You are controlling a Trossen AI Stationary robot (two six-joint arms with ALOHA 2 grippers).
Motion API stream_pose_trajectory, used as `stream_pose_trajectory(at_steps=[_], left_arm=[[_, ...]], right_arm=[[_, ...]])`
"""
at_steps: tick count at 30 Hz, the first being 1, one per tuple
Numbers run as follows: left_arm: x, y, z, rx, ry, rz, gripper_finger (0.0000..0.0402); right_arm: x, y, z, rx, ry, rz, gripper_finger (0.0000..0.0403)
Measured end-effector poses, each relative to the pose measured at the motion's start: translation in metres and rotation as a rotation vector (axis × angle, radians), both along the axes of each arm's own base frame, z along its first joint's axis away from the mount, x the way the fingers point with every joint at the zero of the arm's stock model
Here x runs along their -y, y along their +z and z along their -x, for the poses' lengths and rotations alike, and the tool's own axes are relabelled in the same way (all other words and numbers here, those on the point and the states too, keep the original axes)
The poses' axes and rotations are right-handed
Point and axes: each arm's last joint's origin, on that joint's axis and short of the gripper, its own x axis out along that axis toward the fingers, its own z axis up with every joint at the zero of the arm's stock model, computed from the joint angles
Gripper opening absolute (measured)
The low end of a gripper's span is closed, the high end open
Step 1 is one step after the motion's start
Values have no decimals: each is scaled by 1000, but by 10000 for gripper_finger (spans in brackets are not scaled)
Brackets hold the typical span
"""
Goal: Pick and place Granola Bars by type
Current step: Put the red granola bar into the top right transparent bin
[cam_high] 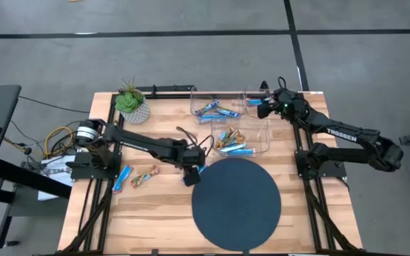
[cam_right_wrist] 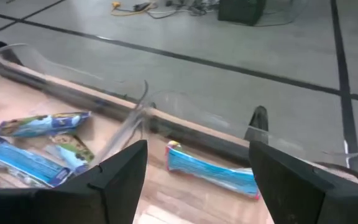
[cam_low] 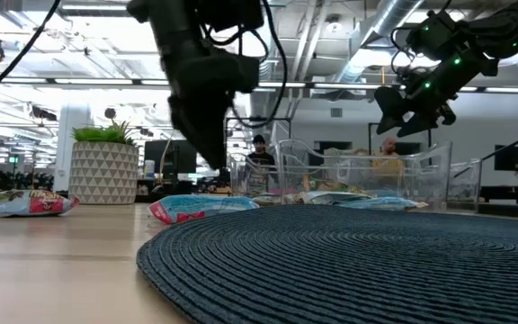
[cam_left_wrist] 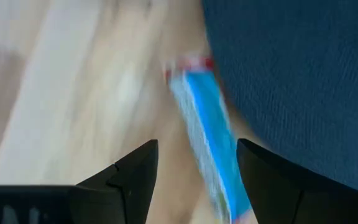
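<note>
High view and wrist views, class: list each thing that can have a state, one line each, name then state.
Left gripper: open, over a blue bar lying at the edge of the round dark mat.
Right gripper: open, empty, above the clear bins.
Bar under the right gripper: lying flat in a bin.
Two bars on the wood at left: lying loose, unsorted.

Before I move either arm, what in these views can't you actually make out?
- Left end effector: open over a blue bar at the mat edge; the bar's print is blurred in the left wrist view, and its near end is cut off by the frame.
- High view: the arm hides that bar.
- Bars in the bins: too small in the high view to sort, and hazy behind the clear walls in the low view.
- Right end effector: open above one blue bar; label unreadable.
</note>
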Motion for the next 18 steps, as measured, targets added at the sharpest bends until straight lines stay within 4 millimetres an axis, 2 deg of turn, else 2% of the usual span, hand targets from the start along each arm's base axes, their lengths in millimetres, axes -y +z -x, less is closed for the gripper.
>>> stream_pose_trajectory(at_steps=[11, 18], left_arm=[[19, -30, -3, -110, 19, 16, 212], [21, -52, -7, -169, 6, 52, 212]], right_arm=[[-14, 6, -6, 26, 72, 22, 276], [-22, 9, -10, 41, 118, 32, 276]])
